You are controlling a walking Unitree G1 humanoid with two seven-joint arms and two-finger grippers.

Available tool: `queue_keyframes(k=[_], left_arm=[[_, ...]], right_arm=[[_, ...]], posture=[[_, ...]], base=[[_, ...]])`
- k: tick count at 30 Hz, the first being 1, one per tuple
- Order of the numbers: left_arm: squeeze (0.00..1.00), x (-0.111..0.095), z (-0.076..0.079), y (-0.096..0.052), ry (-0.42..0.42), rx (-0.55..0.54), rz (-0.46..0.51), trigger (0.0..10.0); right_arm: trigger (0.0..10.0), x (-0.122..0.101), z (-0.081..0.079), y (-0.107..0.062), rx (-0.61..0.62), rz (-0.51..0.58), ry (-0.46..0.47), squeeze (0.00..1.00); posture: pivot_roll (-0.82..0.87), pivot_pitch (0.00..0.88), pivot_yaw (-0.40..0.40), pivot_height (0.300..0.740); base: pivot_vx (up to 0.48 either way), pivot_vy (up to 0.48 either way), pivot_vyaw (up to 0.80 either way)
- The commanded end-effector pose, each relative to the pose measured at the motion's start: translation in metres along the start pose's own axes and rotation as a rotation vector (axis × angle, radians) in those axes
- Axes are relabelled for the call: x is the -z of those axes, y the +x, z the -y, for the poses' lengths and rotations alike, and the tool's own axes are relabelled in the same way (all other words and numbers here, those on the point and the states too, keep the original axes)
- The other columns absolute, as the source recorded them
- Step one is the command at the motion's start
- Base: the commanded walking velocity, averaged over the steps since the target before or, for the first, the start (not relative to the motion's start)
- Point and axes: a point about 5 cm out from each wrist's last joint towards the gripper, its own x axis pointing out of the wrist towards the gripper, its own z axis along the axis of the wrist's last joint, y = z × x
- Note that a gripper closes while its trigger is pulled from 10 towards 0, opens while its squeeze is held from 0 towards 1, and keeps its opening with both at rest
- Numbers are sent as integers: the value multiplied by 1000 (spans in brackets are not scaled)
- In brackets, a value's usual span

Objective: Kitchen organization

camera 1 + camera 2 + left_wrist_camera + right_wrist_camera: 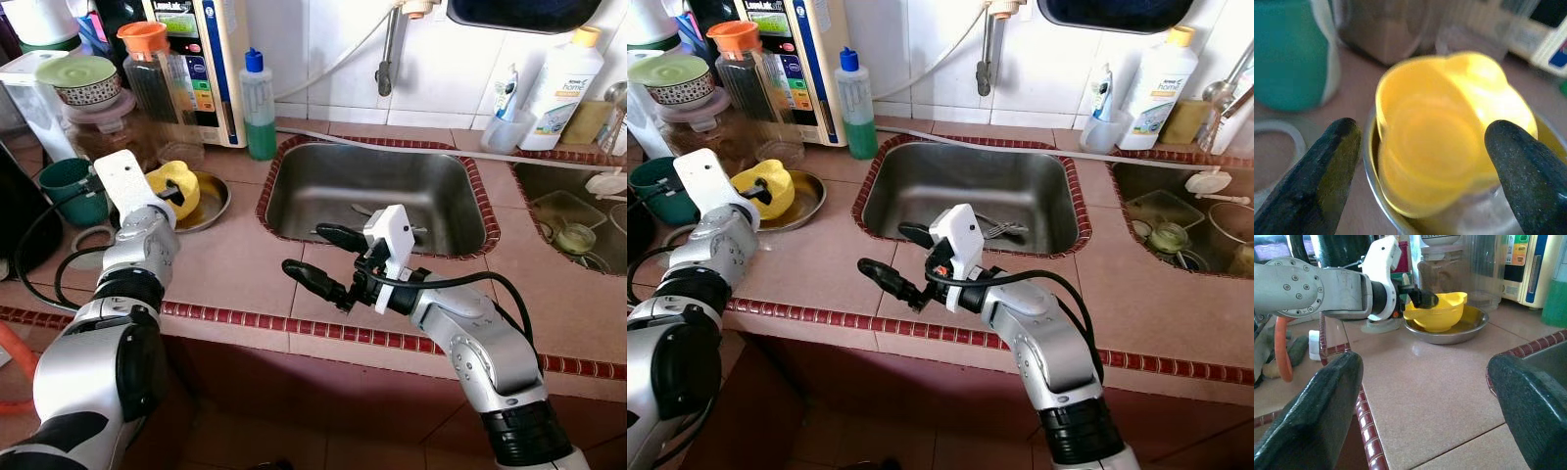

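Right end effector [328, 262] spread, hovering at surface [235, 259] edge before sink [377, 191]. Left end effector [1420, 161] spread astride yellow bowl [179, 186], tipped in steel dish [217, 201]. Bowl likely light, stiff, slick plastic; pinch rim

A stainless steel sink basin [294, 186] is sitting sunk into the pinkish tiled counter [235, 259], holding some metal cutlery [999, 228] (too tangled to tell piece from piece). A clear bottle of green liquid with a blue cap [259, 117] is standing just beside the sink's back corner, next to a white appliance with coloured buttons [201, 59]. A teal mug [71, 188] is resting near a tall orange-lidded glass jar [149, 73]. A white orange-capped bottle [560, 93] is standing against the tiled wall.
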Motion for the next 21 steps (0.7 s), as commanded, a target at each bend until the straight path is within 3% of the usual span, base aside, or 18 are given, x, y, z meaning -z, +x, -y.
queue_keyframes(k=[1, 5, 7, 8, 9, 10, 11, 21], left_arm=[[0, -5, 2, 0, 6, 7, -9, 10000], [0, -5, 2, 0, 7, 9, -10, 10000], [0, -3, 2, 1, -9, 20, -41, 9216], [0, -2, 2, 1, -22, 22, -50, 5373], [0, -2, 2, 1, -24, 21, -51, 5373], [0, -2, 2, 1, -22, 25, -53, 2078], [0, -2, 3, 1, -20, 28, -56, 0], [0, -1, 1, 1, -32, 29, -74, 0]], right_arm=[[10000, -5, -4, 0, -15, 12, -26, 0], [10000, -5, -4, 0, -15, 12, -26, 0], [10000, -4, -4, -1, -15, 9, -24, 0], [10000, -4, -4, -1, -15, 9, -24, 0], [10000, -4, -4, -1, -15, 9, -24, 0], [10000, -3, -4, -1, -14, 9, -24, 0], [10000, -3, -4, -1, -14, 9, -24, 0], [10000, -3, -4, -1, -16, 6, -30, 0]], posture=[[-11, 21, 69, 740], [-11, 21, 69, 740], [-14, 21, 74, 740], [-14, 22, 74, 740], [-14, 22, 74, 740], [-14, 21, 75, 740], [-14, 21, 75, 740], [-11, 19, 78, 740]], base=[[0, 0, 0], [0, 0, 0], [0, 0, 0], [0, 0, 0], [0, 0, 0], [0, 0, 0], [0, 0, 0], [0, 0, 0]])
